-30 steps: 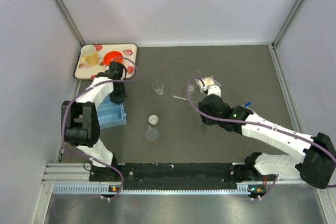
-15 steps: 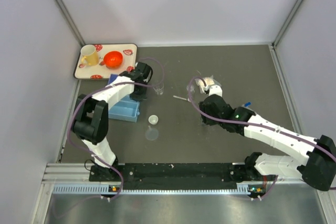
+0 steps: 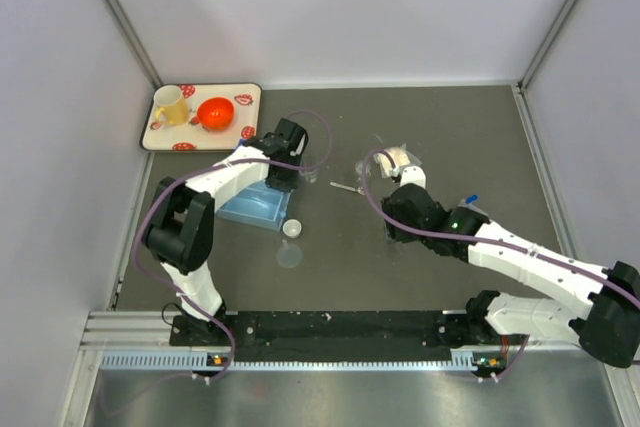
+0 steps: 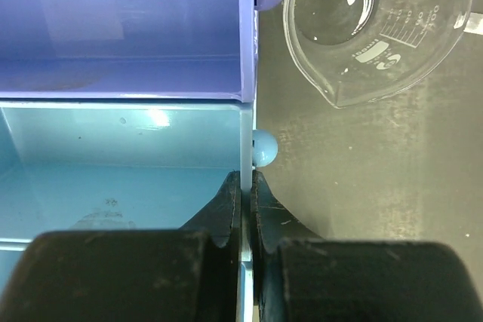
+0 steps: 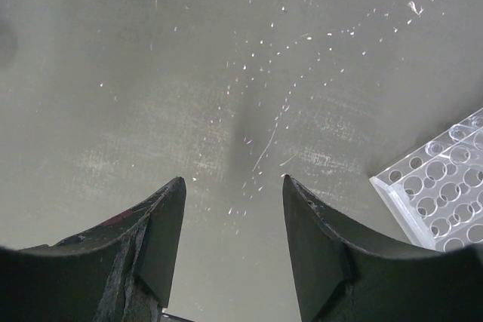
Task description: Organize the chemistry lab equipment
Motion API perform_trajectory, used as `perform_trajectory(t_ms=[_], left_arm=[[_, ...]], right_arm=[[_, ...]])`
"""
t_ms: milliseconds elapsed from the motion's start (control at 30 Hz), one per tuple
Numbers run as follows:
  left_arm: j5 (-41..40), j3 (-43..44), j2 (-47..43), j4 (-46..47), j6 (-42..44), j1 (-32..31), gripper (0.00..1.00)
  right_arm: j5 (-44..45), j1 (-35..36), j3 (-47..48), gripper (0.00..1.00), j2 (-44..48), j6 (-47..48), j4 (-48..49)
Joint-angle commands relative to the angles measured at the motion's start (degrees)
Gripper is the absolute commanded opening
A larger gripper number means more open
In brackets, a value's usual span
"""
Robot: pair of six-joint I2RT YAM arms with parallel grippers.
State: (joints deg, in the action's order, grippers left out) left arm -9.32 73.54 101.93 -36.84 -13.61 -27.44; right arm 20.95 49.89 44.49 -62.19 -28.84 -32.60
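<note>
Left gripper [image 4: 243, 186]: pinched shut on the right-hand wall of the blue bin [image 4: 121, 164], one finger inside and one outside. In the top view the bin sits skewed, left of centre.
Beaker [image 4: 373, 24]: clear, graduated, upright on the table just right of the bin, in the upper right of the left wrist view.
Right gripper [image 5: 232, 180]: jaws wide apart with nothing between them, over bare table [image 5: 226, 73]. A corner of the tube rack [image 5: 438, 201] shows lower right, clear of the fingers.
Top view: the small cup [image 3: 292, 229] is just right of the bin's lower right corner. The thin rod [image 3: 343, 187] lies at centre, between the arms. The blue-capped tube [image 3: 470, 199] is at centre right, beside the right forearm. The yellow mug [image 3: 170, 105] and orange bowl [image 3: 215, 112] are on the tray [image 3: 250, 97], upper left.
</note>
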Motion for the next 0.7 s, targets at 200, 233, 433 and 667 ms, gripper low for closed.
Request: perform_trajectory(t_ms=[200, 233, 433, 667], left_arm=[[9.1, 0.6, 3.4, 0.5, -1.0, -5.4, 0.00], [9.0, 0.9, 3.5, 0.5, -0.9, -6.0, 0.00], [12.4, 1.3, 4.6, 1.8, -0.2, -9.8, 0.00], [14.7, 0.9, 6.6, 3.4, 1.2, -14.6, 0.00]], right_arm=[[0.6, 1.4, 0.2, 0.54, 0.9, -1.7, 0.1], [0.6, 1.5, 0.2, 0.54, 0.9, -1.7, -0.1], [1.1, 2.3, 0.2, 0.54, 1.0, -2.2, -1.1], [1.8, 2.6, 0.2, 0.54, 1.7, -2.6, -2.6]])
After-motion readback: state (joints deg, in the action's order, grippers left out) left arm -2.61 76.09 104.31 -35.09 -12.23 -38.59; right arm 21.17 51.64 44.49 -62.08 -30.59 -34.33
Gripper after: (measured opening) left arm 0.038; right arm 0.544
